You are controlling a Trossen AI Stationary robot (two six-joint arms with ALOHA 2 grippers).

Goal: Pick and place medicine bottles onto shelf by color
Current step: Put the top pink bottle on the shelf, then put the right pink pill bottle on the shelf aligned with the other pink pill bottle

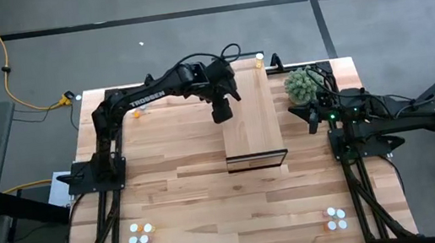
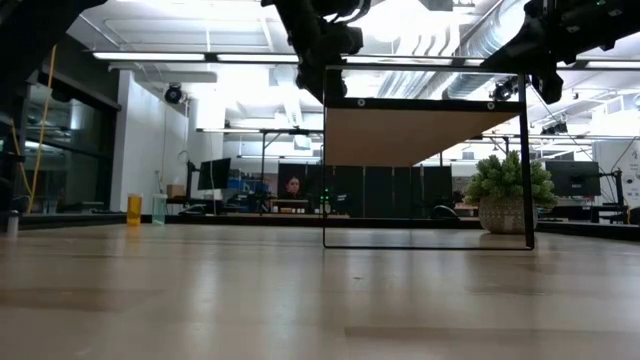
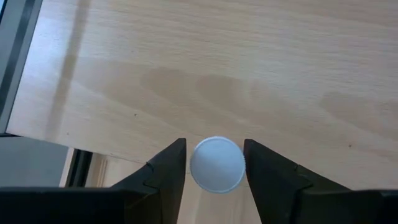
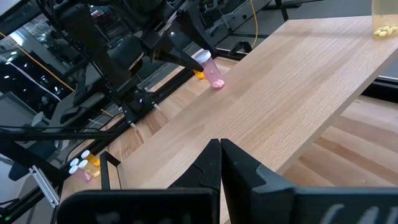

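Nearby, small bottle clusters [image 1: 140,233] sit by the surface's [image 1: 177,195] front corners. Farther on, the left gripper [image 3: 215,163] hovers over the shelf's [image 1: 250,121] left edge, jaws slightly apart around a pink bottle [image 4: 212,71]. The right gripper [image 4: 220,163], jaws together, waits beside a potted plant [image 1: 303,84] at the right edge.

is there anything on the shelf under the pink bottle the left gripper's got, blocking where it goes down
Nothing visible does. The left gripper has the pink bottle between its fingers over bare shelf board; the only other bottle on it stands at the far end.
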